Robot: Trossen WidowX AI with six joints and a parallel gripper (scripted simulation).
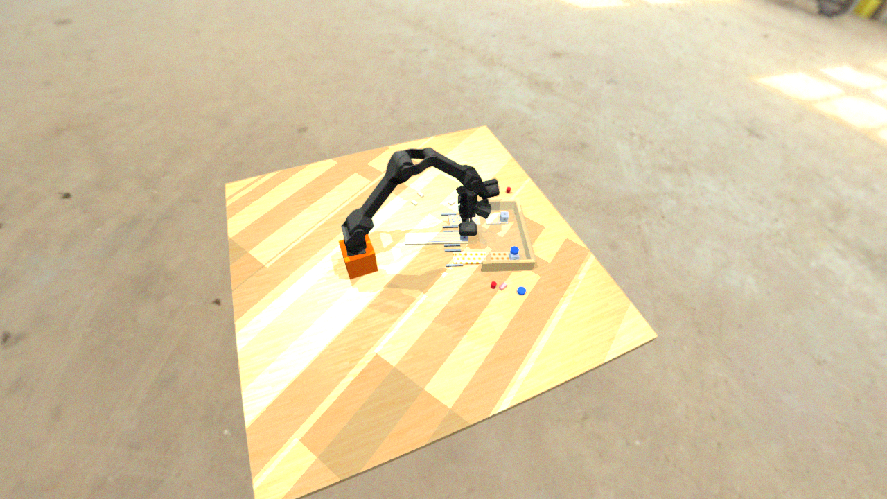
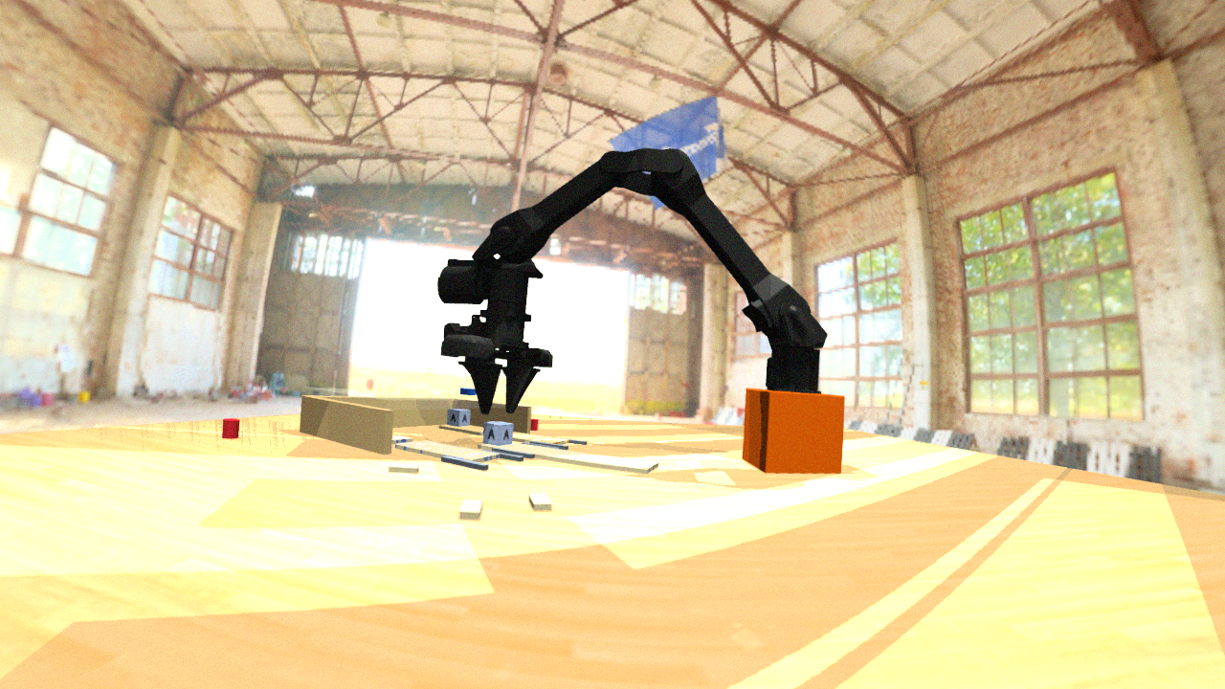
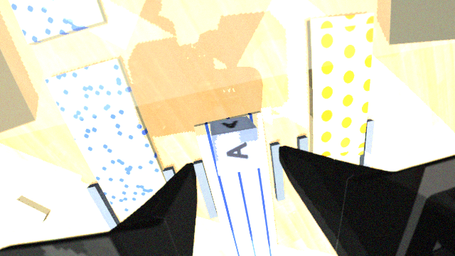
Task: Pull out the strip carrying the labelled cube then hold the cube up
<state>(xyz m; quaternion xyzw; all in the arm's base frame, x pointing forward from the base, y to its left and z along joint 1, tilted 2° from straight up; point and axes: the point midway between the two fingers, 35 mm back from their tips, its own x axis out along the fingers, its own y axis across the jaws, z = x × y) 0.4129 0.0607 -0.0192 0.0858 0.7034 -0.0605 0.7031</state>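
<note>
The hand [image 1: 468, 231] [image 2: 499, 411] [image 3: 237, 161], part-open and empty, hovers above the labelled cube [image 1: 463, 238] [image 2: 498, 433] [image 3: 236, 149] — just below its fingertips, on the striped strip's [image 1: 427, 238] [image 2: 599, 462] [image 3: 229, 213] end toward the desk's [image 1: 372, 434] [image 2: 685, 616] [image 3: 199, 89] edge opposite the orange base [image 1: 361, 265] [image 2: 796, 433].

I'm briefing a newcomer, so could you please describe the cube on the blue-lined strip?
From the orange block under the arm, follow the blue-lined strip towards the tan walls. The pale blue cube, marked "A", sits on its far end, outside those walls; the other two cubes stand within them.
</note>
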